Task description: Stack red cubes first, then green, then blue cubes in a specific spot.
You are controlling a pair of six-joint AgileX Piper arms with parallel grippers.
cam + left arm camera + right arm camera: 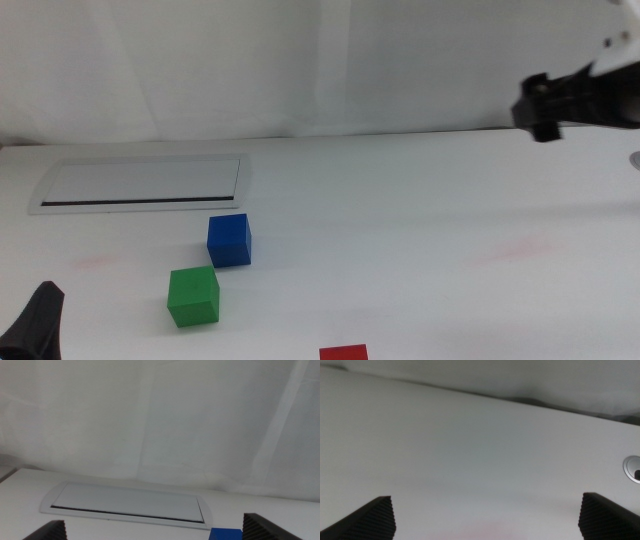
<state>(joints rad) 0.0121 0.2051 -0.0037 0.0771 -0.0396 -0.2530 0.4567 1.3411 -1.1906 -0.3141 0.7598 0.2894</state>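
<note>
**Nothing stacked yet**

Red cube (343,352), green (193,297) & blue (229,240) all sit apart on desk (420,220). My right hand (548,103) up high, spread, empty; left hand (150,532) well above desk, spread w/ nothing held.

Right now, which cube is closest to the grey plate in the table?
The blue cube. It sits just in front of the grey plate; the green cube and red cube lie farther away.

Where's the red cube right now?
In the middle view the red cube sits on the table at the bottom edge, partly cut off, right of the green cube and apart from it. Neither wrist view shows it.
</note>
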